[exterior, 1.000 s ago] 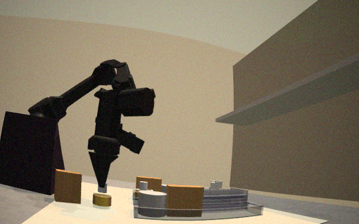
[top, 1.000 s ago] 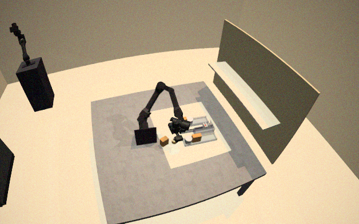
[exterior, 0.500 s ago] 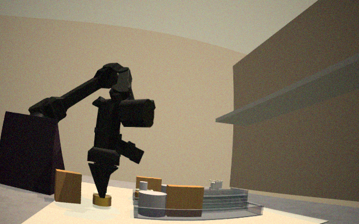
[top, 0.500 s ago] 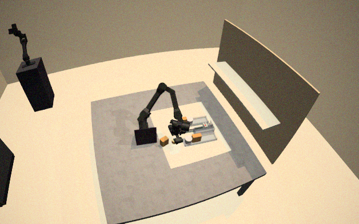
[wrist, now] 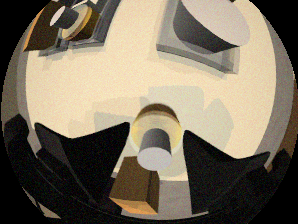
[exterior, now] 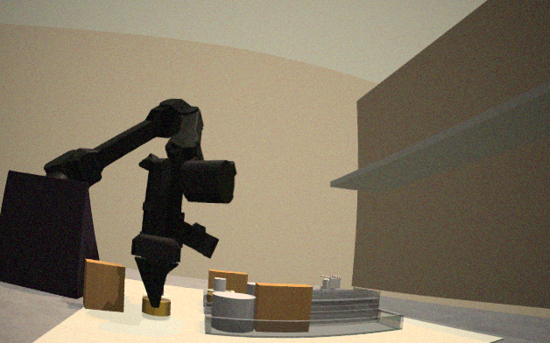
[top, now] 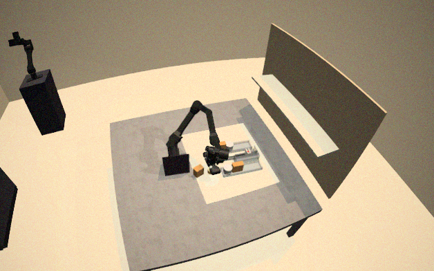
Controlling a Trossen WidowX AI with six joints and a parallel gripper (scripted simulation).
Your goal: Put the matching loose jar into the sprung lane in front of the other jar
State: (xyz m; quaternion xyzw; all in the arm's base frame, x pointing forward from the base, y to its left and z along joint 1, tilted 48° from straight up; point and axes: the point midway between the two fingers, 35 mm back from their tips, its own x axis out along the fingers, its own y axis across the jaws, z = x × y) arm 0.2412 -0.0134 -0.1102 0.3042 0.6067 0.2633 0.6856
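Note:
The loose jar (exterior: 165, 309) (wrist: 154, 158), with a round gold body and a narrow grey knob, stands upright on the pale mat. My gripper (exterior: 157, 305) (wrist: 157, 131) points down around it, part closed, one fingertip on each side of the body. Narrow gaps still show beside the jar in the wrist view, so I read it as open. A like jar (exterior: 220, 285) (wrist: 64, 16), gold with a grey knob, stands near the front of the middle lane. That lane's pusher (top: 248, 151) shows at the back with a red mark. The arm hides much of this lane in the top view.
An orange-brown box (top: 198, 171) (exterior: 103, 285) (wrist: 135, 187) stands close beside the loose jar, toward the arm's base. The near side lane holds a wide grey can (top: 227, 168) (exterior: 233, 311) (wrist: 215, 22) and an orange box (top: 238, 166) (exterior: 284, 307). The far lane holds another orange box (top: 222, 144).

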